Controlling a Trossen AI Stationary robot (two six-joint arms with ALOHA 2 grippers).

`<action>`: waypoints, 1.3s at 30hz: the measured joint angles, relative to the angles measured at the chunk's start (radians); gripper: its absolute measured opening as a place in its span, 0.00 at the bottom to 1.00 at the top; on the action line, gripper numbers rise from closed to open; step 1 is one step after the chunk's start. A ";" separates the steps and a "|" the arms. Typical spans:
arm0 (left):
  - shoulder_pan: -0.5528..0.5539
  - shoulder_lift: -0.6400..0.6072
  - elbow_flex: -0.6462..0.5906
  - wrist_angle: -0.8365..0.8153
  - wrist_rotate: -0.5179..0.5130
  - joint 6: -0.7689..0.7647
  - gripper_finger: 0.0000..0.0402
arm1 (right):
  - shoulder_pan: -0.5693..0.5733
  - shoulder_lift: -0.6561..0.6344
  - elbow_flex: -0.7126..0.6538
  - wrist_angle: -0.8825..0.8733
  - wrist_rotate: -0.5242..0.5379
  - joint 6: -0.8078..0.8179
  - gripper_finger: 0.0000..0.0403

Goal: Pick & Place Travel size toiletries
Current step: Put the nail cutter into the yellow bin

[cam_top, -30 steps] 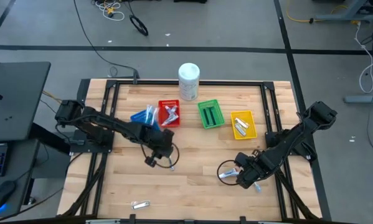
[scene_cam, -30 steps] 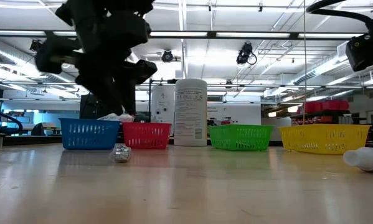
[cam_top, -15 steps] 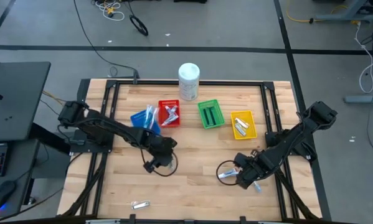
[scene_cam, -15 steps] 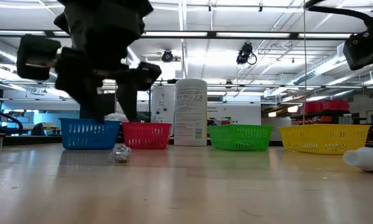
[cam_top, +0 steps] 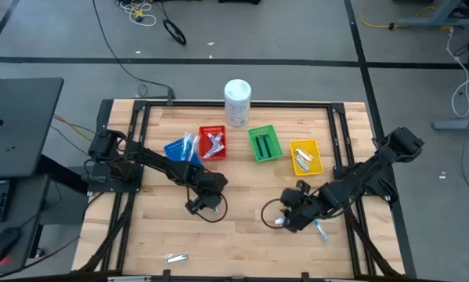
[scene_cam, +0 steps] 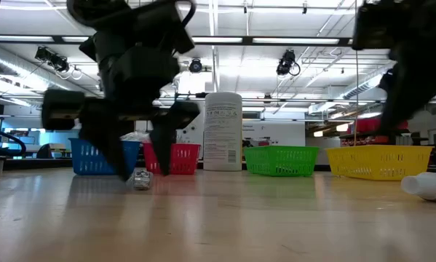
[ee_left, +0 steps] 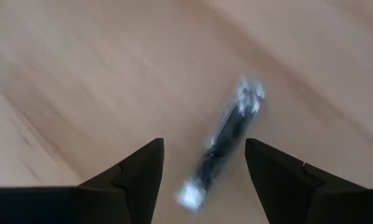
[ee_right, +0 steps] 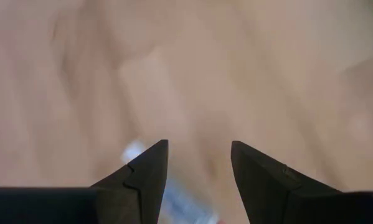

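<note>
My left gripper (cam_top: 203,202) is open, low over the middle of the table. Its fingers stand on either side of a dark item in a silvery wrapper (ee_left: 226,140) that lies flat on the wood, also in the low view (scene_cam: 141,178), without touching it. My right gripper (cam_top: 290,218) is open over the right part of the table. A small white-blue tube (ee_right: 174,196) lies on the wood below and between its fingers, untouched. Another blue-white item (cam_top: 320,231) lies beside that gripper. A silvery sachet (cam_top: 177,257) lies near the front edge.
Blue (cam_top: 179,147), red (cam_top: 213,133), green (cam_top: 254,145) and yellow (cam_top: 305,146) baskets stand in a row behind the grippers, each holding small items. A white tub (cam_top: 237,102) stands at the far edge. A white tube (scene_cam: 429,185) lies at the low view's right.
My left gripper has come down toward the wrapped item, a little toward the near edge, its fingers now on either side of it. My right gripper has moved toward the table's left, over the white-blue tube. The items have stayed where they were.
</note>
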 joint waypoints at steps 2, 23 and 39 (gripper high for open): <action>0.004 0.003 -0.008 -0.039 0.010 0.006 0.57 | -0.017 0.000 0.000 0.030 0.082 -0.030 0.46; 0.038 0.042 0.040 0.013 -0.084 -0.111 0.11 | -0.252 0.075 -0.004 0.427 0.033 -0.400 0.51; 0.122 0.039 0.094 0.236 -0.255 -0.159 0.11 | -0.322 0.243 -0.003 0.588 0.105 -0.660 0.52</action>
